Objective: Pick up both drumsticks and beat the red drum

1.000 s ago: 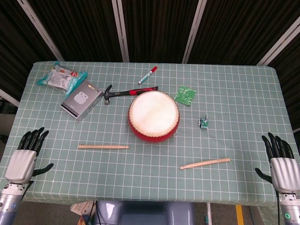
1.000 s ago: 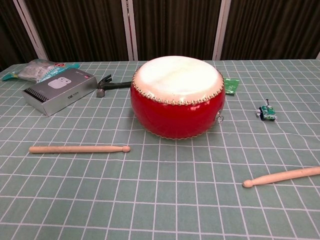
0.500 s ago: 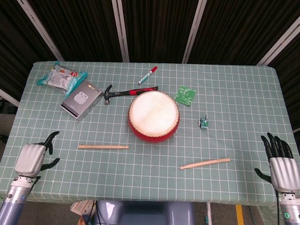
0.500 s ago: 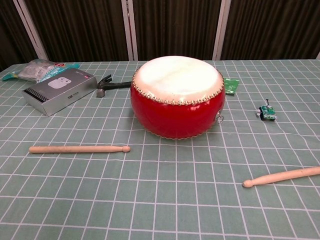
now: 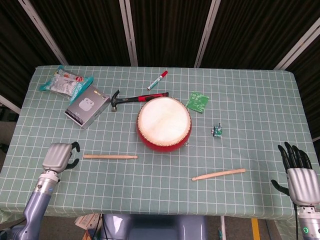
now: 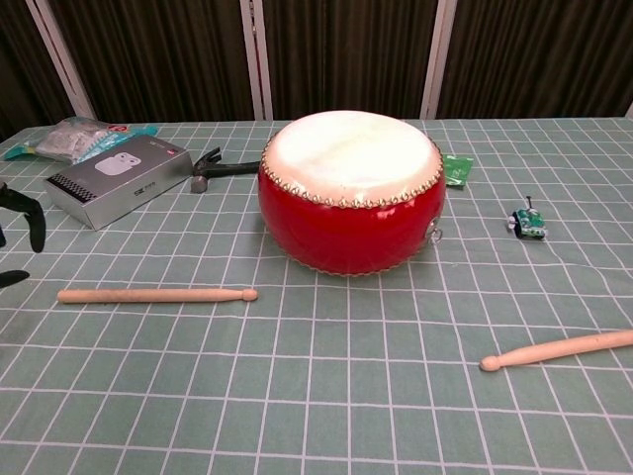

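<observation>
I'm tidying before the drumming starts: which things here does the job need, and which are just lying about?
Needed: red drum; left drumstick; right drumstick; left hand; right hand.

Lying about: hammer; red marker; grey box; plastic packet; green circuit board; small green part.

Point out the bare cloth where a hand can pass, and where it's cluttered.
Bare: the right side between the small green part and the table edge; the front strip below both drumsticks.

Crowded: behind the red drum, with hammer, marker, circuit board, grey box and packet.
</observation>
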You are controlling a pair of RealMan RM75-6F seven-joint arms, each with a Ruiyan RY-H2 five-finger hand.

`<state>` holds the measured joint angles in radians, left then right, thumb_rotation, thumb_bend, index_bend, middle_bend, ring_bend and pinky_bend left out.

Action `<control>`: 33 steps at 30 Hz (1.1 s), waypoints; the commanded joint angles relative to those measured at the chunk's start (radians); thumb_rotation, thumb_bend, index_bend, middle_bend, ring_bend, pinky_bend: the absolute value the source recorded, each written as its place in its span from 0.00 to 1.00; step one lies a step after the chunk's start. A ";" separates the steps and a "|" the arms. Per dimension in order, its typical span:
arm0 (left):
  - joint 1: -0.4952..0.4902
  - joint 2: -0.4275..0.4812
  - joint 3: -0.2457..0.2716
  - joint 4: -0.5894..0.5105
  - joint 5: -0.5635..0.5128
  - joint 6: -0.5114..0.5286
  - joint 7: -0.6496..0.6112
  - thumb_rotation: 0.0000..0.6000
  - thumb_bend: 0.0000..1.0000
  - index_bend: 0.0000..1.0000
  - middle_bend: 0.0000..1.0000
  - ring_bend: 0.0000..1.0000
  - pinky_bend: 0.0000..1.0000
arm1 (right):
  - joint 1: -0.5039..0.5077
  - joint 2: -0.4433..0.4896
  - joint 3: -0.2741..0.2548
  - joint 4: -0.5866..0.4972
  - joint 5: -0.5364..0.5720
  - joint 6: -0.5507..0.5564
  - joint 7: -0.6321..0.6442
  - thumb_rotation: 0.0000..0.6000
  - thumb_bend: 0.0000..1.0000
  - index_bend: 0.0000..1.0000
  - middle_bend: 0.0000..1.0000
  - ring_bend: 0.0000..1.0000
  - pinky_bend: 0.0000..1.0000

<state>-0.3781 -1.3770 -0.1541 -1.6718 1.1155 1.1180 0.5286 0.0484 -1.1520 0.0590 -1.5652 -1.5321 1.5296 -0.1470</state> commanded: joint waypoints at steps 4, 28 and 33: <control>-0.080 -0.098 -0.013 0.068 -0.150 -0.055 0.133 1.00 0.27 0.46 1.00 1.00 1.00 | 0.001 0.002 0.000 -0.003 0.001 -0.002 0.003 1.00 0.13 0.00 0.00 0.04 0.11; -0.192 -0.232 0.004 0.163 -0.328 -0.048 0.214 1.00 0.33 0.50 1.00 1.00 1.00 | 0.000 0.000 0.001 -0.001 -0.005 0.006 0.018 1.00 0.13 0.00 0.00 0.04 0.11; -0.192 -0.235 0.014 0.167 -0.323 -0.043 0.193 1.00 0.54 0.67 1.00 1.00 1.00 | -0.002 0.000 0.001 0.000 -0.005 0.008 0.020 1.00 0.13 0.00 0.00 0.04 0.11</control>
<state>-0.5711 -1.6121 -0.1421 -1.5039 0.7896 1.0729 0.7245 0.0469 -1.1523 0.0595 -1.5649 -1.5373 1.5375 -0.1269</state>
